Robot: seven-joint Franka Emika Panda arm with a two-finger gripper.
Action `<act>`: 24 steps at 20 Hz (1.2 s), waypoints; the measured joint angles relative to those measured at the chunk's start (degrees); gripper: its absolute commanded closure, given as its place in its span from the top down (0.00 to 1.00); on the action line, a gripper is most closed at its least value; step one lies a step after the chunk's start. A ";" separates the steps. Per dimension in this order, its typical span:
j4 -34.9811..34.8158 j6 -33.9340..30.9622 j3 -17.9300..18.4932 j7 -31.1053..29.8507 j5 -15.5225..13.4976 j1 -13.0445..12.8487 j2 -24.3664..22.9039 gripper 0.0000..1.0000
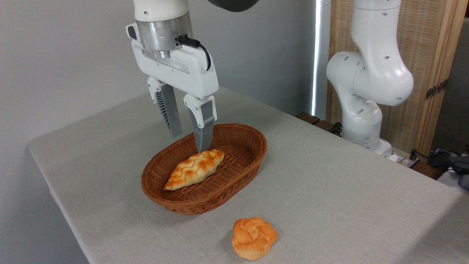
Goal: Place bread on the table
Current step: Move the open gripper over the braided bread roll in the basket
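The bread (195,169), a long braided golden loaf with pointed ends, lies inside the brown wicker basket (253,157) on the table (348,190). My gripper (189,143) hangs above the loaf's far end, pointing down. Its two grey fingers are apart with nothing between them, so it is open. The right fingertip (202,146) is at the loaf's upper right tip in the picture; whether it touches cannot be told.
A small round knotted bun (253,237) rests on the cloth in front of the basket. The arm's white base (366,91) stands at the table's far right edge, with a wooden screen behind. The table's left edge runs close to the basket.
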 measured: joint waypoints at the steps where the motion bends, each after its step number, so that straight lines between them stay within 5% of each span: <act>1: 0.00 0.00 0.00 0.00 0.00 0.08 0.00 1.00; 20: -1.71 0.10 -1.38 0.00 -0.22 -1.07 -0.53 1.00; 24: -10.36 10.33 -1.64 -0.09 -2.77 -3.56 -4.80 1.00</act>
